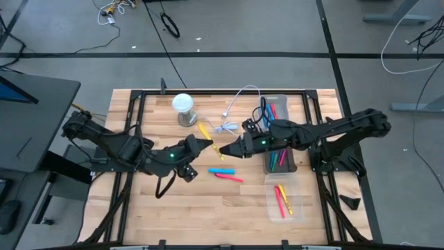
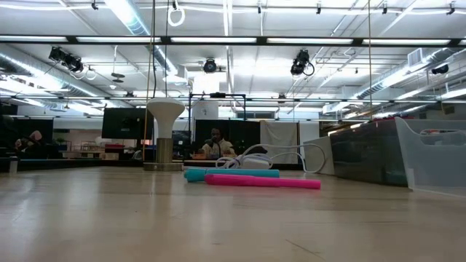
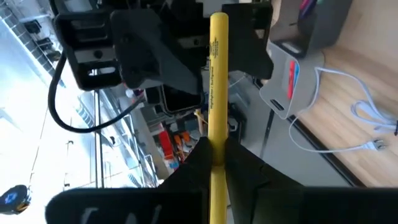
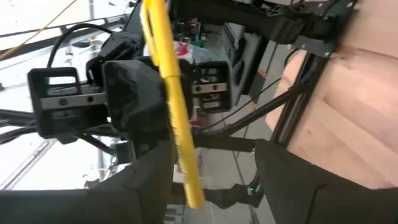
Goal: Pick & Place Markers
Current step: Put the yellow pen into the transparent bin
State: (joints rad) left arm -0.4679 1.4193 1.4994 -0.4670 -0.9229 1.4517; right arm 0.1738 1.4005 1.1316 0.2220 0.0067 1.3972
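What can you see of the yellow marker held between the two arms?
The yellow marker is a slim, smooth plastic-looking stick with small dark print along its barrel. It is off the table, above its middle, between the two arms. The left end effector is shut near the marker's middle; the right end effector's open fingers stand either side of one end, apparently not gripping.

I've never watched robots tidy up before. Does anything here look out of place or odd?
Yes: a white cable lies tangled on the wooden table among the coloured markers. Also, a yellow marker hangs in mid-air, pinched by the left gripper, while the right gripper stands open around it.
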